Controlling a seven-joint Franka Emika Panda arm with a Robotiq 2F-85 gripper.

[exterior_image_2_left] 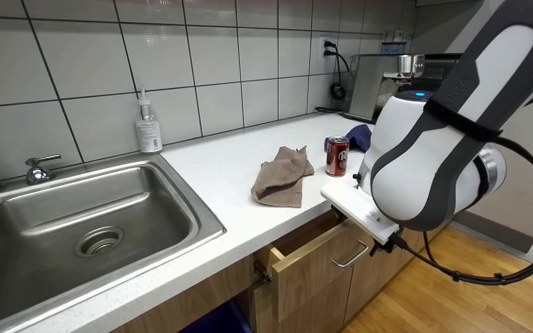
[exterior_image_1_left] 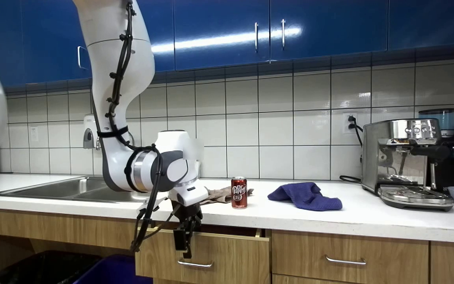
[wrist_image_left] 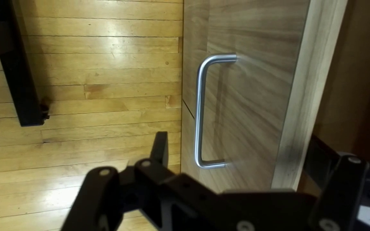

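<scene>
1. The drawer (exterior_image_1_left: 231,252) stands partly pulled out beneath the desk (exterior_image_2_left: 229,143). From here its flat front shows warm brown wood grain, with a paler strip along the top edge.
2. Its handle (wrist_image_left: 199,112) is a slim, round bar of brushed silver metal, bent into a long U with softly rounded corners. A faint shadow of it falls on the wood.
3. The gripper (wrist_image_left: 241,144), black and angular, is released: its fingers (wrist_image_left: 161,147) are spread wide, one outside the drawer front near the handle, the other on the drawer's inner side. Whether either touches the wood, I can't tell.
4. The desk is smooth and white. A shiny dark-red can (exterior_image_1_left: 239,193) stands upright on it.
5. A crumpled brown towel (exterior_image_2_left: 285,178) lies just beside the can; a purple towel (exterior_image_1_left: 306,197), coarsely woven, sits in soft folds nearby.
6. The sink (exterior_image_2_left: 195,203) is dull steel, the coffee machine (exterior_image_1_left: 388,157) boxy and polished, the floor (wrist_image_left: 108,122) narrow honey-coloured boards.
</scene>
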